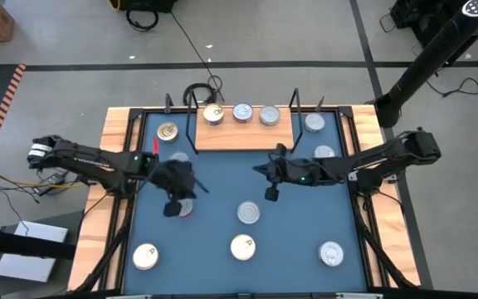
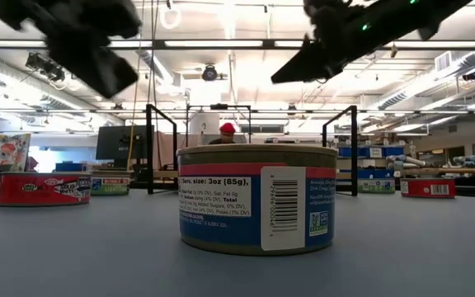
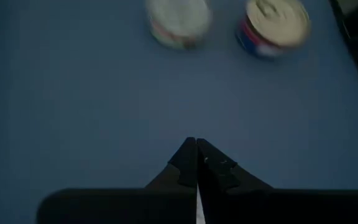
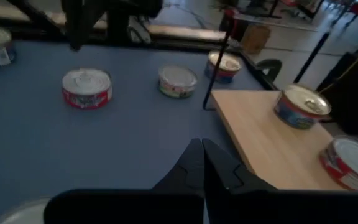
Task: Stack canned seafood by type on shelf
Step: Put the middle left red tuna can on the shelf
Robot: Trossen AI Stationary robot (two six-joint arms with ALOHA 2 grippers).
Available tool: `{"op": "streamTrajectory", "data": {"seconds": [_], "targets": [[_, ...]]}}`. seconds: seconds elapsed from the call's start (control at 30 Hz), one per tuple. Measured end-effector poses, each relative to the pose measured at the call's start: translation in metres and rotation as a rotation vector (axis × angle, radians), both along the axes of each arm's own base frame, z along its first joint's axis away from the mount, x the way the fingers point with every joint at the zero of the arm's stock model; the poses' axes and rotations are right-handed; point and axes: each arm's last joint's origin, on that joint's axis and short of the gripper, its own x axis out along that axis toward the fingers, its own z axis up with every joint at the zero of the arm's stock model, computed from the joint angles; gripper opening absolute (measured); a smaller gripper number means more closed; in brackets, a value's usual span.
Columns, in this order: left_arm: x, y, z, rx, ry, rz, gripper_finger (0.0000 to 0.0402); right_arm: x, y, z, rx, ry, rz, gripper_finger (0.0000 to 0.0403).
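Note:
The shelf [image 1: 243,135], a light-wood board with black wire frames at its ends, lies at the table's far edge. Three cans [image 1: 242,112] stand in a row along its far side; two show in the right wrist view [image 4: 302,106]. More cans stand loose on the blue table, among them a silver one [image 1: 248,213], a gold one [image 1: 242,247] and one [image 1: 184,208] beside the left arm. My left gripper [image 3: 196,142] is shut and held above the table left of centre [image 1: 194,184]. My right gripper [image 4: 202,142] is shut above the table just near of the shelf [image 1: 258,170]. Neither holds anything.
Further cans stand at the far left [image 1: 167,131], far right [image 1: 314,123] [image 1: 324,154] and near corners [image 1: 144,256] [image 1: 330,253]. One blue-and-red can [image 2: 258,198] fills the low view's front. The shelf's wire frame [image 4: 219,62] rises beside the right gripper. Black rails border the blue table.

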Motion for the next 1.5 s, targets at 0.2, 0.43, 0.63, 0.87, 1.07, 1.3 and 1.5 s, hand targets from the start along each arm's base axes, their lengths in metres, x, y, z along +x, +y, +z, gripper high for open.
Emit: {"op": "streamTrajectory", "data": {"seconds": [0.2,0.43,0.63,0.87,1.07,1.3,1.5], "targets": [[-0.014,-0.033,-0.005,-0.065,0.14,0.035,0.0032,-0.012,0.007,0.009,0.001,-0.02,0.007,0.0002],[-0.024,-0.057,-0.011,-0.052,0.193,0.134,0.0069,-0.012,0.008,0.008,-0.018,-0.011,-0.012,0.0003],[-0.02,-0.067,-0.022,0.002,0.225,0.164,0.0077,-0.012,0.007,0.008,-0.05,-0.002,-0.004,0.0004],[-0.006,-0.074,-0.042,0.049,0.275,0.176,0.0077,-0.012,0.007,0.008,-0.067,0.004,0.001,0.0004],[-0.004,-0.075,-0.051,0.074,0.316,0.185,0.0078,-0.012,0.007,0.008,-0.068,0.004,0.001,0.0006],[-0.002,-0.074,-0.055,0.128,0.313,0.211,0.0078,-0.012,0.007,0.008,-0.067,0.004,0.001,0.0007],[0.002,-0.076,-0.067,0.163,0.36,0.209,0.0078,-0.012,0.007,0.008,-0.065,0.003,0.0,0.0007]]}}
